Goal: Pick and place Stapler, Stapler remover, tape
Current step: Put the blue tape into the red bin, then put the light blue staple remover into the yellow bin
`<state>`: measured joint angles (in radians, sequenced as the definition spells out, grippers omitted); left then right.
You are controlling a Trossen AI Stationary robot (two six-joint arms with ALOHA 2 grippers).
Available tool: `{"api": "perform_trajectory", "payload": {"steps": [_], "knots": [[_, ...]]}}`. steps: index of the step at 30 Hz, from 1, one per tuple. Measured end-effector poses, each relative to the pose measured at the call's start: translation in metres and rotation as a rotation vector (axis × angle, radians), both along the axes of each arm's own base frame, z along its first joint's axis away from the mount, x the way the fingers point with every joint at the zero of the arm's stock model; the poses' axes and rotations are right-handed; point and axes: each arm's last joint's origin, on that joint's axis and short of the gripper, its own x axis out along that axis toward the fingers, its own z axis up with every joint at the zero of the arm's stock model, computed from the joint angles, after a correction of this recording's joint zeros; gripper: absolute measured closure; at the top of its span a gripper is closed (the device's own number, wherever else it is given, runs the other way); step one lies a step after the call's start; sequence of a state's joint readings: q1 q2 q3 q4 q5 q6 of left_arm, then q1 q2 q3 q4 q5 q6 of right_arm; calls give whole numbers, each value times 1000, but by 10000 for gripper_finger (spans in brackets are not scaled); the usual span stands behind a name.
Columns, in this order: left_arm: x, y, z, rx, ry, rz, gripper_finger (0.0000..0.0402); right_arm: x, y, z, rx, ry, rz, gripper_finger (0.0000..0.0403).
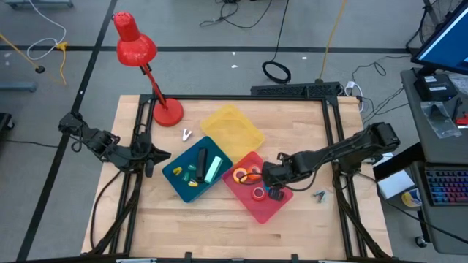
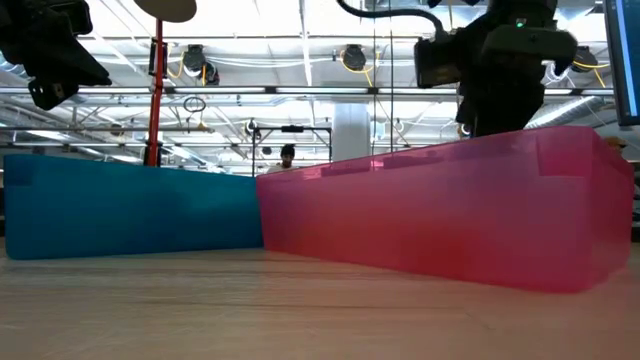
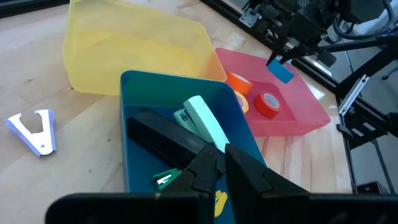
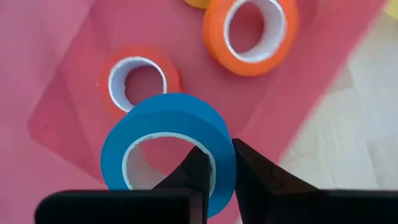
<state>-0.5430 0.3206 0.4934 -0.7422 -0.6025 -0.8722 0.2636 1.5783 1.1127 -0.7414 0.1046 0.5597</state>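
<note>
My right gripper (image 1: 275, 192) is over the pink tray (image 1: 274, 210), shut on a blue tape roll (image 4: 168, 134). A red tape roll (image 4: 140, 78) and an orange one (image 4: 252, 31) lie flat on the pink tray's floor. My left gripper (image 1: 159, 154) is shut and empty at the left side of the blue tray (image 1: 175, 175). That tray holds a black stapler (image 3: 161, 134) and a mint green one (image 3: 205, 121). A white stapler remover (image 1: 186, 134) lies on the table beyond the blue tray. My right gripper pinches the blue tape roll's wall (image 4: 225, 155), one finger (image 4: 189, 177) inside the ring and the other outside. The fingers come from above, slanting down. The roll is lifted clear above the pink tray's floor, as the left wrist view (image 3: 281, 70) shows.
An empty yellow tray (image 1: 232, 130) stands behind the blue and pink trays. A red desk lamp (image 1: 167, 111) stands at the far left. Another small stapler remover (image 1: 319, 195) lies on the table right of the pink tray. Bare wood lies along the near edge.
</note>
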Motion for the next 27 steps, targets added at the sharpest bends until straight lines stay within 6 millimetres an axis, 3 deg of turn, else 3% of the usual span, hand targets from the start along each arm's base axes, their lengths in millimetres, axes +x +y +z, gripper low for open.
{"api": "perform_trajectory", "payload": {"steps": [9,15,22,27], "knots": [[0,0,0,1,1,1,369,9,4,-27,15,98,71,353],[0,0,0,1,1,0,369,9,4,-29,12,107,71,318],[0,0,0,1,1,1,369,6,3,-16,29,57,59,268],[0,0,0,2,1,1,369,-2,1,9,54,-37,54,248]]}}
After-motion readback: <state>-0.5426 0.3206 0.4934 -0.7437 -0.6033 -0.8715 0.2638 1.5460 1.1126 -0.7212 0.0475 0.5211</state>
